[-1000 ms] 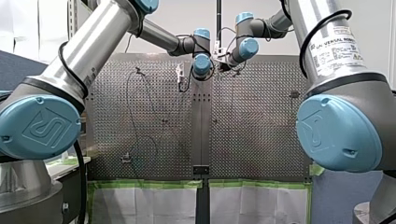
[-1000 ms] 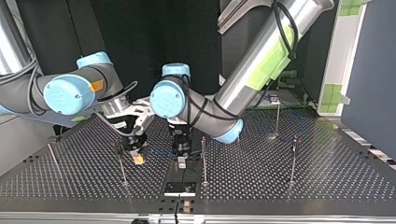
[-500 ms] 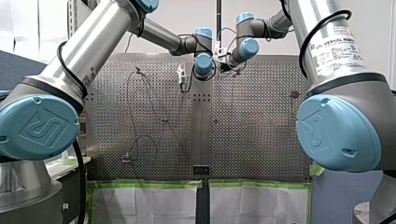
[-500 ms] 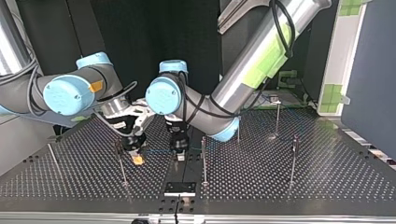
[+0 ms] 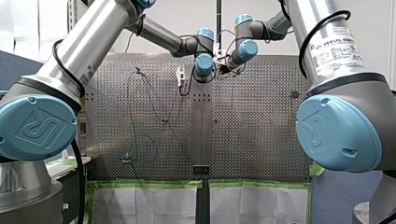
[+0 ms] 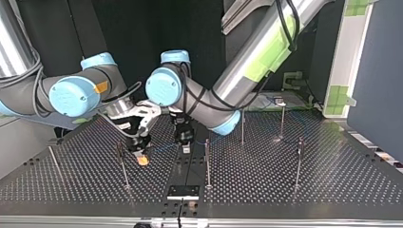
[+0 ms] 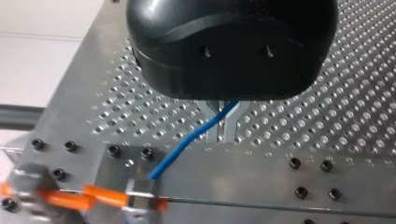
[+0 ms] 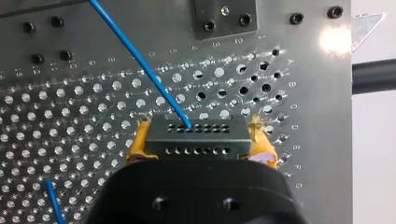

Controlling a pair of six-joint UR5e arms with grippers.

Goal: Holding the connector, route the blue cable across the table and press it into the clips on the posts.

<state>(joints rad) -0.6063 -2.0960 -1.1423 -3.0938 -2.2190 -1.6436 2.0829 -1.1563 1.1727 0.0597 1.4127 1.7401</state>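
Observation:
In the right wrist view my right gripper (image 8: 198, 145) is shut on a dark grey connector (image 8: 196, 134), with yellow pads (image 8: 137, 144) on both of its sides. The blue cable (image 8: 140, 58) leaves the connector's face and runs off over the perforated table (image 8: 70, 121). In the left wrist view my left gripper (image 7: 224, 133) has its metal fingers (image 7: 212, 130) shut on the blue cable (image 7: 187, 144). In the top view my right gripper (image 6: 141, 159) and my left gripper (image 6: 186, 146) hang close together, just above the table's middle strip.
Several thin posts stand on the table: one (image 6: 122, 166) beside my right gripper, one (image 6: 207, 164) beside my left gripper, others (image 6: 298, 161) towards the top view's right. A small black bracket (image 6: 183, 191) sits at the table's near edge in that view.
My left gripper has shut on the blue cable and moved away from the top view's camera, a little higher. My right gripper with the connector has shifted only slightly.

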